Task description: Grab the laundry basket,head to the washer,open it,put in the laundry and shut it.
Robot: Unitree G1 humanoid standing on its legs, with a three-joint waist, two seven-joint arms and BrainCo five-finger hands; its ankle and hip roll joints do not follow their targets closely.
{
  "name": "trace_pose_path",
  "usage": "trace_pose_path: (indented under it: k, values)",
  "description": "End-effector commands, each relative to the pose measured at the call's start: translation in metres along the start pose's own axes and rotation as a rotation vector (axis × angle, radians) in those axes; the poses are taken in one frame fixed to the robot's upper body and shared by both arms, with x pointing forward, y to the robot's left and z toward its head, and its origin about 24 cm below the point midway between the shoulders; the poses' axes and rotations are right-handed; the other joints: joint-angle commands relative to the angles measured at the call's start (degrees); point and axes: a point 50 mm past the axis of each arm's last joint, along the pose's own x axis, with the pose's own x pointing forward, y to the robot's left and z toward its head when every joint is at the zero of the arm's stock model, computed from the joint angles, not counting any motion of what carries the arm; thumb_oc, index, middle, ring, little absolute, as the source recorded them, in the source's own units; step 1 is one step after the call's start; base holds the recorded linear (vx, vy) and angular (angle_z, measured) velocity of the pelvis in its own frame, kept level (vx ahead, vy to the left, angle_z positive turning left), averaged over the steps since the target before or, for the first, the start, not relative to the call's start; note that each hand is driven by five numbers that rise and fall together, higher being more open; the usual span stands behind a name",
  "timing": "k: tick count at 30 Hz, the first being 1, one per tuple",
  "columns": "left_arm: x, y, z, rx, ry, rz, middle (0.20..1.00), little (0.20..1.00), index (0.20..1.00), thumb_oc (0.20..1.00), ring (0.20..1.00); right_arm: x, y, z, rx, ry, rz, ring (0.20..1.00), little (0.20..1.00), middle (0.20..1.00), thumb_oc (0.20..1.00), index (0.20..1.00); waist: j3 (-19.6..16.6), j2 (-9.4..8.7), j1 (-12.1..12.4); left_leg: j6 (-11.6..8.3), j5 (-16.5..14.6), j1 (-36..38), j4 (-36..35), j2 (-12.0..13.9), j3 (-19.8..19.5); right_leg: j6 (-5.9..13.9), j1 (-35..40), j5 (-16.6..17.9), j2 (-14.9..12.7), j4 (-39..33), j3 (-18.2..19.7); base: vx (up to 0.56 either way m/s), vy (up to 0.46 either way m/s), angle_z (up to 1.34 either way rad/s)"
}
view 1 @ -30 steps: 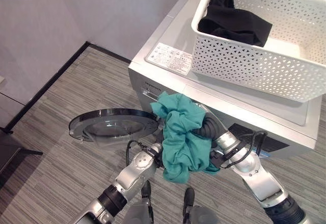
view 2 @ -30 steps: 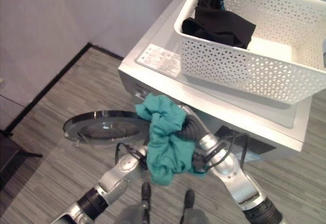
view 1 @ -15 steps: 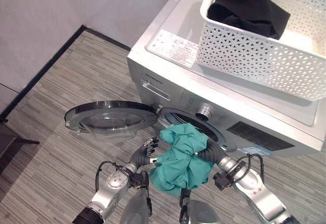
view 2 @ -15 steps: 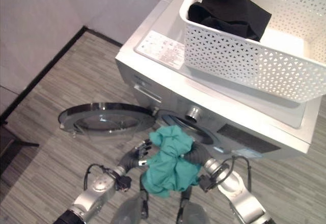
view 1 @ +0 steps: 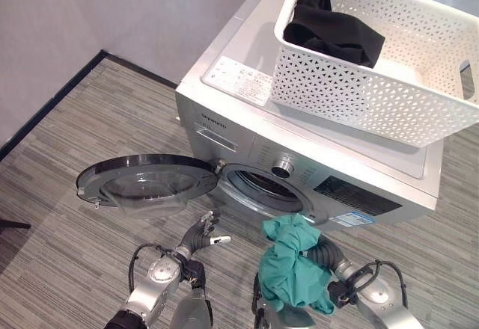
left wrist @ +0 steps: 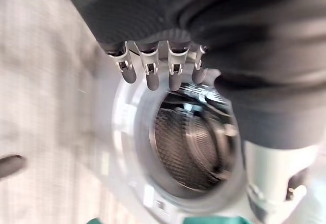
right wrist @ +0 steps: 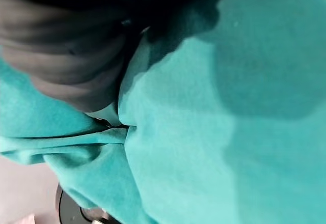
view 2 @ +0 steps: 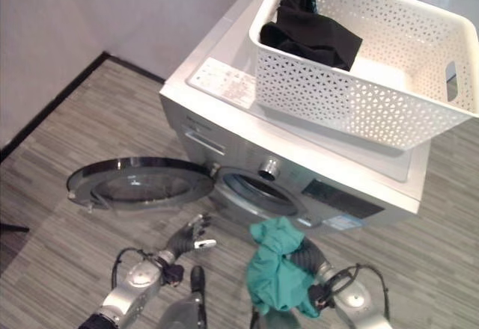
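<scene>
The silver washer (view 1: 243,82) stands with its round door (view 1: 146,181) swung open to the left and its drum opening (view 1: 266,191) bare. On its top sits the white laundry basket (view 1: 359,97) with a black garment (view 1: 333,30) inside. A teal cloth (view 1: 288,269) is bunched over my right hand (view 1: 323,253), low in front of the washer, just below and right of the opening. My left hand (view 1: 196,233) hangs open, left of the cloth and apart from it. Past its straight fingers (left wrist: 153,74), the left wrist view looks into the drum (left wrist: 188,142).
The open door juts out over the grey striped floor (view 1: 82,142) at my left. A grey wall with a dark skirting line (view 1: 52,101) runs behind and to the left of the washer.
The head camera has shifted. The teal cloth on my right hand has dropped from the washer's front panel to below the opening. My left hand has come away from the cloth.
</scene>
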Motion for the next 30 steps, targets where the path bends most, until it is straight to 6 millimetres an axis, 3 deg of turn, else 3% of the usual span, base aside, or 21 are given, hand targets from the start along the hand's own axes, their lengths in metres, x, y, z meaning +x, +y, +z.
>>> trace_pose_path:
  k: [1,7,11,15,17,22,24,25,29,30]
  values:
    - [0.0,0.013,0.01,0.012,-0.082,0.079,1.0,1.0,1.0,1.0,1.0,0.0,-0.003,0.014,0.047,-0.075,0.004,0.2,0.2,0.2,0.2,0.2,-1.1,1.3,-0.1,-0.11,0.8,-4.0,1.1,1.4,5.9,-0.52,-1.1,-11.9,0.0,8.3,1.0,-0.04,0.033,0.04]
    - [-0.003,0.026,0.013,-0.049,-0.118,0.192,1.0,1.0,1.0,1.0,1.0,0.004,-0.001,0.0,0.161,-0.032,-0.031,0.2,0.2,0.2,0.2,0.2,1.3,2.69,0.5,-0.01,1.3,-6.6,1.0,0.7,6.4,-0.44,-4.5,-11.6,-1.1,9.8,0.2,-0.02,0.034,0.02]
    - [-0.009,0.03,0.014,-0.147,-0.155,0.262,1.0,1.0,1.0,1.0,1.0,0.009,0.008,-0.016,0.386,-0.003,-0.072,0.2,0.2,0.2,0.2,0.2,3.0,4.4,1.0,0.23,1.8,-8.6,0.3,-0.4,6.7,-0.23,-7.3,-11.4,-2.2,11.0,-0.5,0.02,0.071,0.0]
    - [-0.011,0.031,0.019,-0.212,-0.193,0.29,1.0,1.0,1.0,1.0,1.0,0.019,0.006,-0.021,0.501,0.0,-0.146,0.2,0.2,0.2,0.2,0.2,4.4,6.08,1.4,0.67,1.8,-10.3,-0.2,-1.4,7.4,0.12,-10.0,-11.4,-3.3,12.5,-0.5,0.02,0.082,-0.03]
    - [-0.011,0.031,0.019,-0.212,-0.194,0.29,1.0,1.0,1.0,1.0,1.0,0.019,0.006,-0.021,0.501,-0.001,-0.146,0.2,0.2,0.2,0.2,0.2,4.3,6.07,1.4,0.68,1.8,-10.3,-0.2,-1.4,7.4,0.12,-10.1,-11.4,-3.3,12.6,-0.5,0.01,0.046,-0.02]
    - [-0.015,0.025,0.028,-0.281,-0.248,0.266,1.0,1.0,1.0,1.0,1.0,0.03,0.005,-0.025,0.618,-0.015,-0.234,0.2,0.2,0.2,0.2,0.2,6.4,8.97,1.7,1.44,1.5,-13.8,0.6,-3.0,7.7,0.31,-15.1,-12.0,-5.3,16.9,-1.3,0.03,0.081,0.09]
    - [-0.015,0.025,0.029,-0.281,-0.248,0.266,1.0,1.0,1.0,1.0,1.0,0.03,0.005,-0.025,0.618,-0.015,-0.234,0.2,0.2,0.2,0.2,0.2,6.3,8.95,1.7,1.45,1.5,-13.9,0.6,-3.0,7.7,0.32,-15.2,-12.1,-5.3,17.0,-1.3,0.03,0.07,0.12]
    - [-0.015,0.021,0.03,-0.313,-0.259,0.253,1.0,1.0,1.0,1.0,1.0,0.042,-0.003,-0.021,0.67,-0.047,-0.315,0.2,0.2,0.2,0.2,0.2,6.9,10.15,2.1,1.88,1.3,-15.1,0.6,-3.6,7.7,0.45,-17.0,-12.2,-6.0,18.5,-1.7,0.05,0.107,0.14]
    - [-0.012,0.017,0.038,-0.312,-0.291,0.236,1.0,1.0,1.0,1.0,1.0,0.057,-0.02,-0.011,0.738,-0.106,-0.439,0.2,0.2,0.2,0.2,0.2,7.8,11.05,2.7,2.43,0.7,-17.4,1.2,-4.3,7.5,0.89,-19.9,-12.5,-6.8,21.0,-2.2,0.04,0.081,0.03]
    - [-0.012,0.015,0.042,-0.303,-0.309,0.222,1.0,1.0,1.0,1.0,1.0,0.068,-0.027,-0.001,0.752,-0.135,-0.486,0.2,0.2,0.2,0.2,0.2,8.2,11.54,3.2,2.68,0.5,-18.8,1.7,-4.6,7.3,0.96,-21.4,-12.7,-7.3,22.3,-2.5,0.02,0.031,0.08]
